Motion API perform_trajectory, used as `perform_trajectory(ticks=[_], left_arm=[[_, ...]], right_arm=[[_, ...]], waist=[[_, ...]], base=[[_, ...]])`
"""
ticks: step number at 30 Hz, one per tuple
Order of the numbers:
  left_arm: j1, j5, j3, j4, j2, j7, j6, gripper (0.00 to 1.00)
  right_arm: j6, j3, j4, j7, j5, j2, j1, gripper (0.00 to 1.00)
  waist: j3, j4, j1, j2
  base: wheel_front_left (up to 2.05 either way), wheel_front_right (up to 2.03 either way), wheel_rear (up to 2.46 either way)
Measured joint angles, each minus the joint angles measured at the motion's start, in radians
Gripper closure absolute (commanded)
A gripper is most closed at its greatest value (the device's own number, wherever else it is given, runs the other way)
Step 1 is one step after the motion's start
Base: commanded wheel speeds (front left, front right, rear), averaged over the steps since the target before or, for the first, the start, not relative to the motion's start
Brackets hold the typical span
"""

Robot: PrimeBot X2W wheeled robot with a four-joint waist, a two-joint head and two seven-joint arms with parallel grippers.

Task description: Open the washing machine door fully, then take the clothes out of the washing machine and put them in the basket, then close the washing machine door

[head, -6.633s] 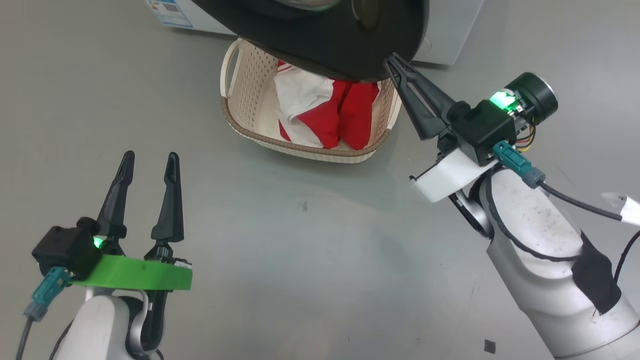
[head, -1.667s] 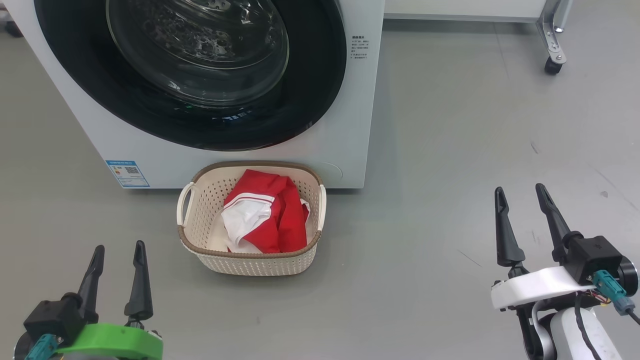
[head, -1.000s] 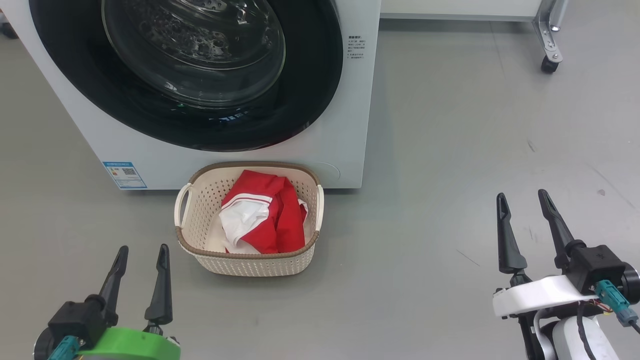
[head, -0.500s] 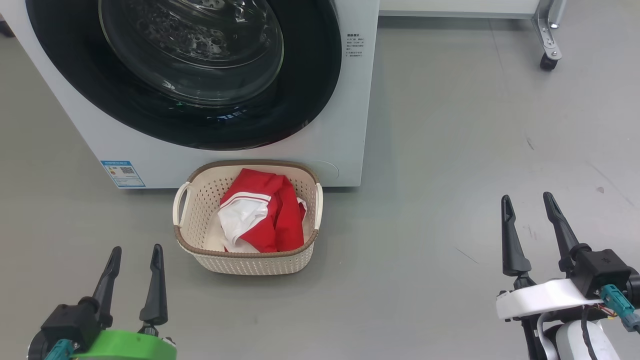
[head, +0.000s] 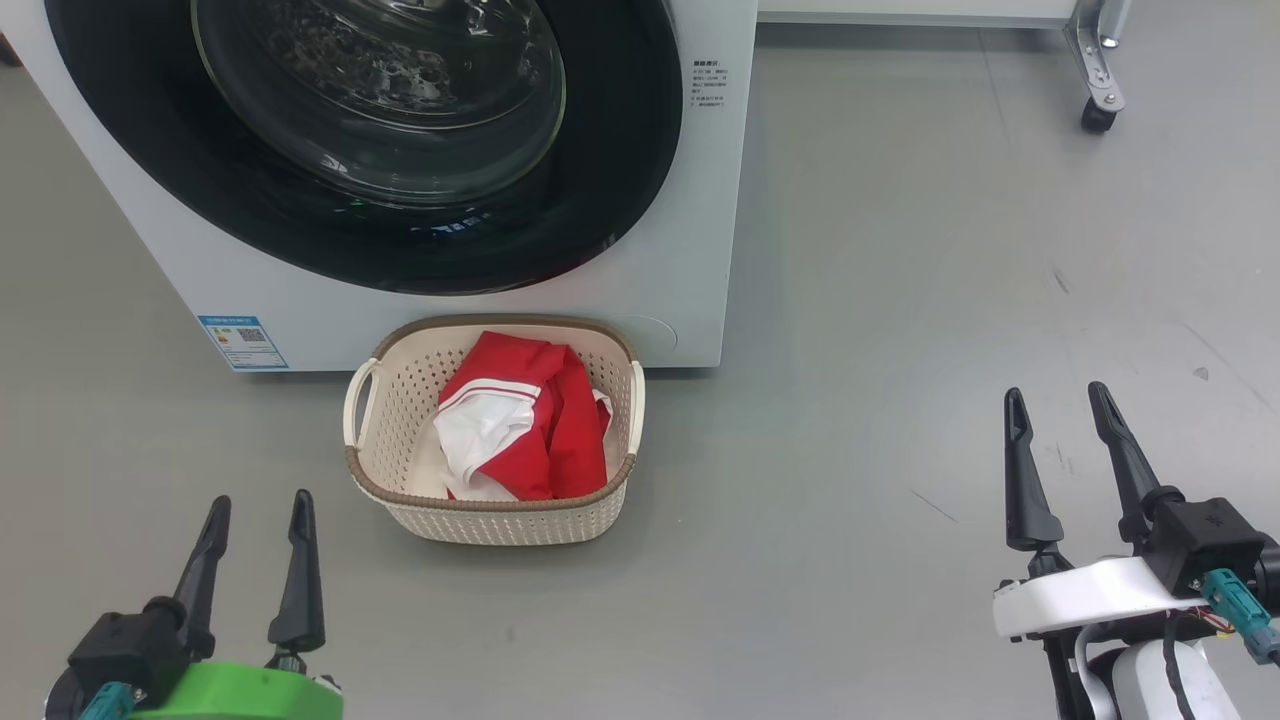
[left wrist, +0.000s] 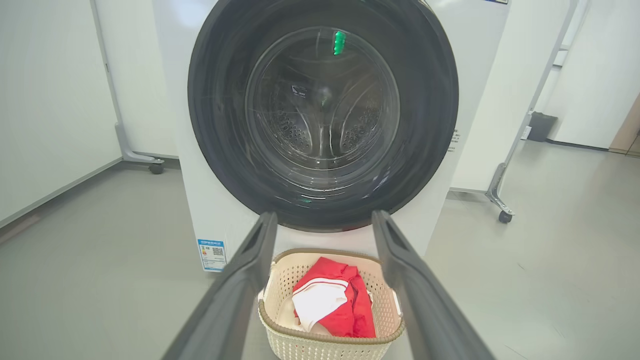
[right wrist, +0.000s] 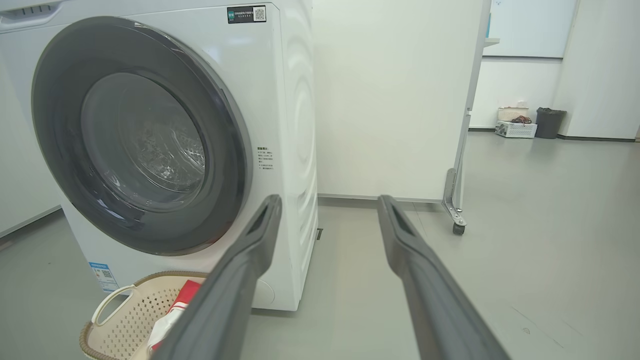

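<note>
The washing machine door [head: 370,140], earlier swung out over the basket [head: 500,525], now stands shut; our left gripper [head: 259,500] and right gripper [head: 1056,390] hang back, fingers apart. The clothes [head: 520,440] lie in the basket, seemingly soft and light, best pinched at a fold.

White front-loading washing machine [head: 700,250] at 11 o'clock in the head view, standing on the floor. Washing machine door [head: 370,110] shut flush: wide glossy black rim, bulging clear glass centre. Cream perforated basket [head: 500,522] with brown rim, upright on the floor at the door's 6 o'clock, just before the machine's front. Inside, crumpled red-and-white clothes [head: 525,430], striped trim showing.
</note>
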Motion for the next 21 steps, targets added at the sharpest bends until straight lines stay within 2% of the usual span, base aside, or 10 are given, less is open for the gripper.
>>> perform_trajectory(ticks=[12,13,21], left_arm=[[0.002,-0.03,-0.006,0.012,-0.001,0.0,0.0,0.0],[0.004,-0.038,-0.008,0.023,-0.004,0.0,0.0,1.0],[0.019,-0.058,-0.016,0.067,-0.027,0.002,0.0,1.0]], right_arm=[[0.001,-0.003,-0.001,0.0,0.0,0.005,0.0,0.0],[0.001,-0.003,0.005,0.0,0.0,0.006,0.0,1.0],[0.002,0.0,0.057,0.002,0.02,0.022,0.036,1.0]], waist=[[0.002,0.001,0.0001,0.0],[0.002,0.001,0.0,-0.0001],[0.001,0.001,0.0001,0.0]], base=[[0.0,0.0,0.0],[0.0,0.0,0.0],[0.0,0.0,0.0]])
